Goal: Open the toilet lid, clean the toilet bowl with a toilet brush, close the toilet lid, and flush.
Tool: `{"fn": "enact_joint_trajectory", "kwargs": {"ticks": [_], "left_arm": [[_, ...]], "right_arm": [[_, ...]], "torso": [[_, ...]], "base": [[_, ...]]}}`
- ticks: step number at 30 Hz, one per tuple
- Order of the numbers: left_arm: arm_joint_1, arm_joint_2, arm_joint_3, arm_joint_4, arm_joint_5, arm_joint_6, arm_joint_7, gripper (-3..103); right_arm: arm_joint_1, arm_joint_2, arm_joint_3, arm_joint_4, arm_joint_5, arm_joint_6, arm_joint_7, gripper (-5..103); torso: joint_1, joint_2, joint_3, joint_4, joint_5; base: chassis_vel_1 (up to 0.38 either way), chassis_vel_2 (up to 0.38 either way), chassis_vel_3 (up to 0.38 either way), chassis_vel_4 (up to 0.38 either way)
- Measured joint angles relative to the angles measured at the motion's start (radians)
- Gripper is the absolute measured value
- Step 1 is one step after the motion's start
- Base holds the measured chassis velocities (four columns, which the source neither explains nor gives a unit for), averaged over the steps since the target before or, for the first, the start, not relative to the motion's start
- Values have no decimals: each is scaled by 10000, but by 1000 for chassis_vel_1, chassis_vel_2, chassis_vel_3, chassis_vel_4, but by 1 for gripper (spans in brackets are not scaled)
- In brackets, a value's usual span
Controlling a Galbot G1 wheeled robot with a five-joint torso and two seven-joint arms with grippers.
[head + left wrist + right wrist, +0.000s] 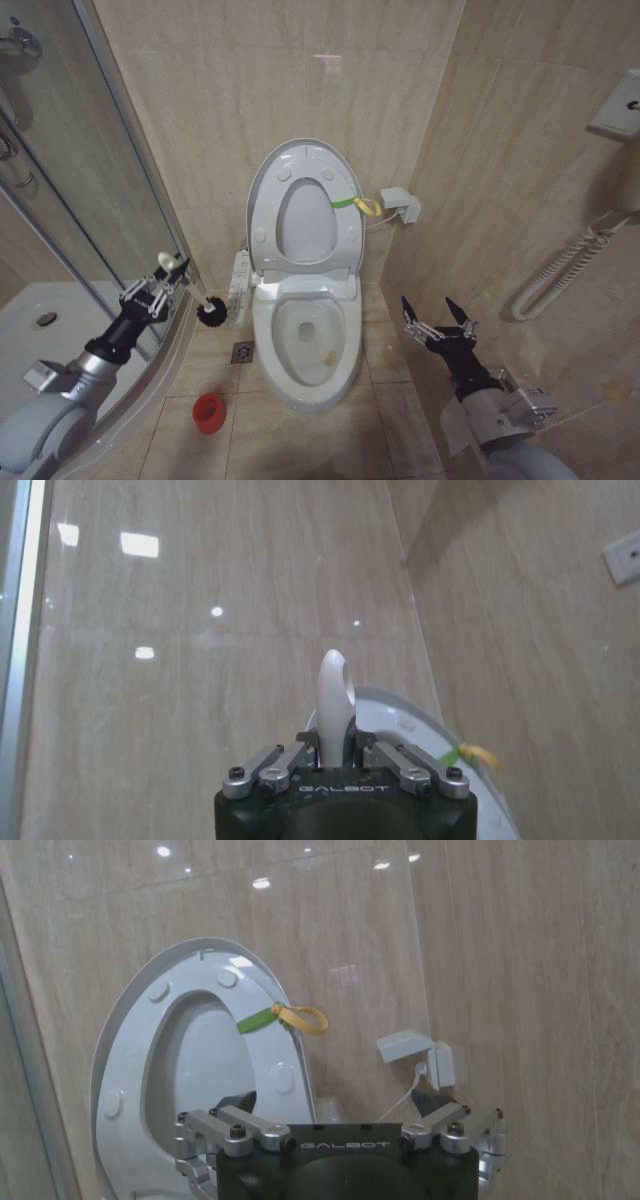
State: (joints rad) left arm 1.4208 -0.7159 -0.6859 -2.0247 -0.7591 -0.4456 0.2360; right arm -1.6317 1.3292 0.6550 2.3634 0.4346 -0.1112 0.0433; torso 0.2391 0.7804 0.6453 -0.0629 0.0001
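The toilet lid (pixel 300 149) stands upright against the back wall, with the white seat ring (pixel 345 235) raised against it. Below them the toilet bowl (pixel 346 340) lies uncovered. My left gripper (pixel 166 281) is shut on the white handle of the toilet brush (pixel 211 312). The brush's dark head hangs left of the bowl, beside the button panel (pixel 238 285). In the left wrist view the handle (pixel 334 697) sticks up between the fingers of my left gripper (pixel 335 761). My right gripper (pixel 438 322) stands open and holds nothing, to the right of the bowl. In the right wrist view, it (pixel 335 1111) faces the raised lid (pixel 130 1027).
The red cup holder (pixel 208 413) sits on the floor tiles, front left of the bowl, near a floor drain (pixel 243 351). A glass shower enclosure (pixel 80 200) closes off the left. A green and yellow strap (pixel 356 204) hangs on the seat. A wall box (pixel 400 205) and a coiled cord (pixel 560 270) are on the right.
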Motion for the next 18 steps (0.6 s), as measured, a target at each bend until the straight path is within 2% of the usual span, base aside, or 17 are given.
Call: {"fn": "enact_joint_trajectory", "kwargs": {"ticks": [5,9,11,14,16,18], "left_arm": [[-438,-67,676,-69,-64,66,54,22],[-1053,-235,1764,214,-154,-134,489,22],[-1201,-257,1957,279,-189,-169,610,22],[-2076,-320,2868,690,-414,-326,1165,22],[-2301,-324,3054,788,-440,-337,1231,22],[-3061,-357,3636,1135,-469,-344,1314,22]], "right_arm": [[0,0,0,0,0,0,0,100],[0,-1,0,0,0,0,0,100],[0,0,0,0,0,-1,-1,100],[0,0,0,0,0,0,1,100],[0,0,0,0,0,0,-1,100],[0,0,0,0,0,0,1,100]], "torso": [[0,0,0,0,0],[0,0,0,0,-1],[0,0,0,1,-1],[0,1,0,-1,-1],[0,1,0,-1,-1],[0,1,0,0,-1]], "base": [[0,0,0,0],[0,0,0,0],[0,0,0,0],[0,0,0,0],[0,0,0,0],[0,0,0,0]]}}
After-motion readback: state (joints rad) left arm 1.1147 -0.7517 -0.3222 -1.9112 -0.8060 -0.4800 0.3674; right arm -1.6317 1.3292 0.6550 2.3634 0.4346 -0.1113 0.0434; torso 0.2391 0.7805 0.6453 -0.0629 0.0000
